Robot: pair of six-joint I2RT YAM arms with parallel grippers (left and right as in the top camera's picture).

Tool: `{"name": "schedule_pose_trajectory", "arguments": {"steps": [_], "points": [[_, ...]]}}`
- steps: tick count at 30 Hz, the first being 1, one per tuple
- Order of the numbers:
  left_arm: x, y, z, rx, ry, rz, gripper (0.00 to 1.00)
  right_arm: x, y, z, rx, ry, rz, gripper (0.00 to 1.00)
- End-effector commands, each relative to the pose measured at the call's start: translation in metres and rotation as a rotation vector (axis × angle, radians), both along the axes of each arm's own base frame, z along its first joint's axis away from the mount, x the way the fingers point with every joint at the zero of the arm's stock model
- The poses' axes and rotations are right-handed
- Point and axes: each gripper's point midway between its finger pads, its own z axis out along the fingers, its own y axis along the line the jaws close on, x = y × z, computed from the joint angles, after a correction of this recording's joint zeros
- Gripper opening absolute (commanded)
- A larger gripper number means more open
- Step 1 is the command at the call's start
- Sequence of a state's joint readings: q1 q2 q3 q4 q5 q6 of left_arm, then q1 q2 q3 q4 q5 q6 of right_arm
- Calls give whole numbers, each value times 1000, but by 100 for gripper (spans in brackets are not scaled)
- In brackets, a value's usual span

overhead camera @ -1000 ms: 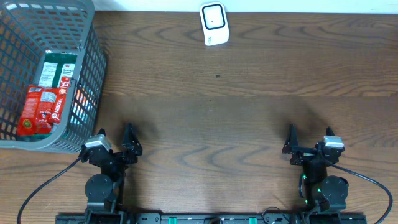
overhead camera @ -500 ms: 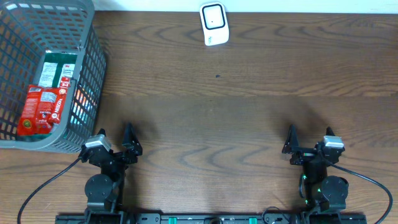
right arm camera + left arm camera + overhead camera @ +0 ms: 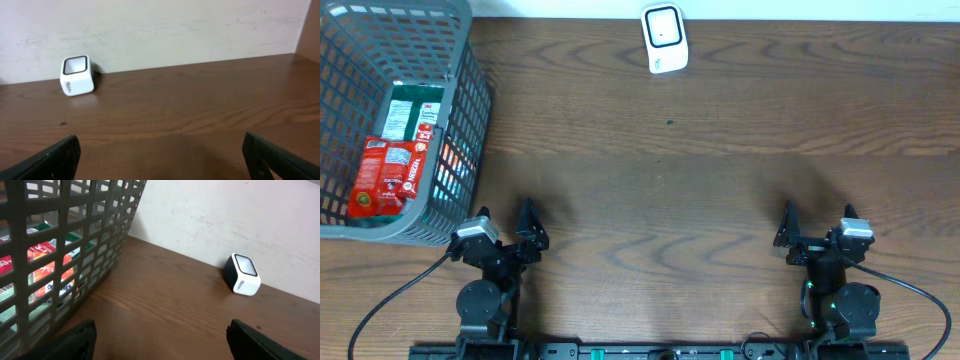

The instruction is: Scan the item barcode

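Now, left gripper point(image 3: 505, 224) and right gripper point(image 3: 817, 226) gape wide, empty (red packet point(image 3: 385, 178) lies in the basket point(image 3: 461, 108)); scanner point(image 3: 664, 38) well apart.

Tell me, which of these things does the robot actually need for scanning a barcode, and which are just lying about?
Part of the job:
- white scanner
- red packet and green-and-white pack in the grey basket; either may be the item
- left gripper and right gripper, both open

Just there:
- wooden table
- black cables
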State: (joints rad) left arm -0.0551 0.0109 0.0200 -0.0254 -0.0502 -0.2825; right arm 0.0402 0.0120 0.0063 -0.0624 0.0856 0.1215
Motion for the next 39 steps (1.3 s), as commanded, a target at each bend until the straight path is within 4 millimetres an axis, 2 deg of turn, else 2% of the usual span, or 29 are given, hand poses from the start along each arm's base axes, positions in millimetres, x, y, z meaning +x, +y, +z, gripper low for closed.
{"name": "schedule_pose_trajectory", "arguments": {"steps": [1,39], "points": [[-1,3,-16,22,52,11,85,0,-3,-1,-11,4,-11,99],[-1,1,-17,19,53,4,85,0,-2,-1,-11,4,-10,99]]}}
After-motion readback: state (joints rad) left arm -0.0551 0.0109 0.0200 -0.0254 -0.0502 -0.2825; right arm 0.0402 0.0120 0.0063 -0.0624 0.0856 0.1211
